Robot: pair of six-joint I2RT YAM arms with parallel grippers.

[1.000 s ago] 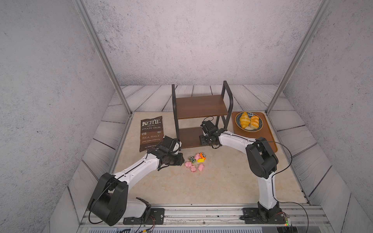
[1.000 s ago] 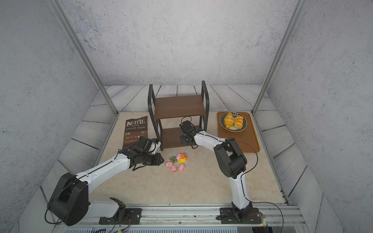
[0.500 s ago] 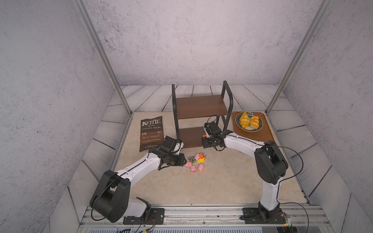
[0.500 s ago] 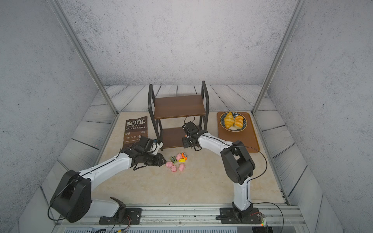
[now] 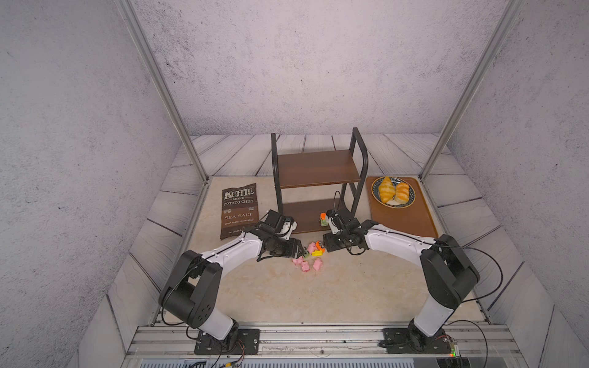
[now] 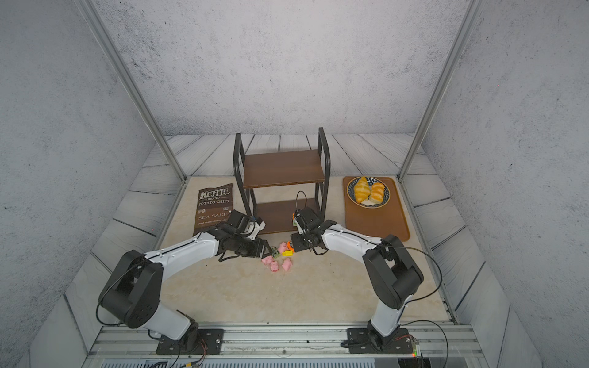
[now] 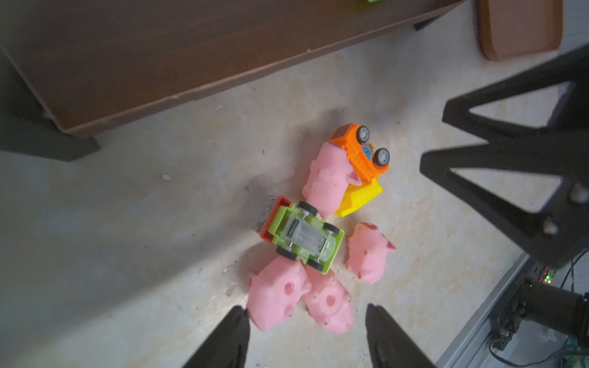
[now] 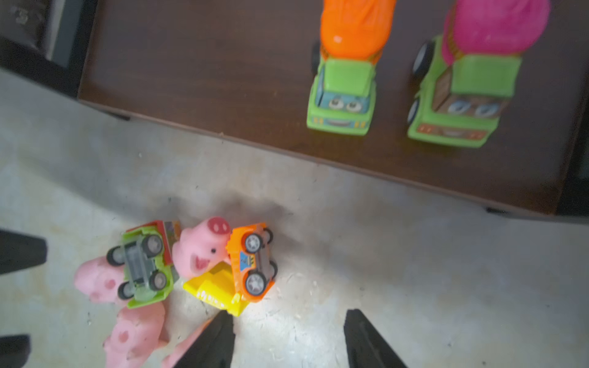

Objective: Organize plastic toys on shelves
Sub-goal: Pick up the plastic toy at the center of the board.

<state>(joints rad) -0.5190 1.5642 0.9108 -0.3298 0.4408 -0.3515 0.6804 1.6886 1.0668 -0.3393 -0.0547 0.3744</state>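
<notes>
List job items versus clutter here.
Job: four pink plastic pigs; small plastic toy trucks, two already shelved; two-tier dark wood rack, black metal frame.
Clutter: brown Kettle chips bag; golden croissants on blue-rimmed plate; flat brown tray.

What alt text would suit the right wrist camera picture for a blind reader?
An orange-topped truck and a pink-topped truck stand side by side on a dark wood shelf. On the beige table lies a heap of pink pigs and two tipped trucks, near the open right gripper.
</notes>
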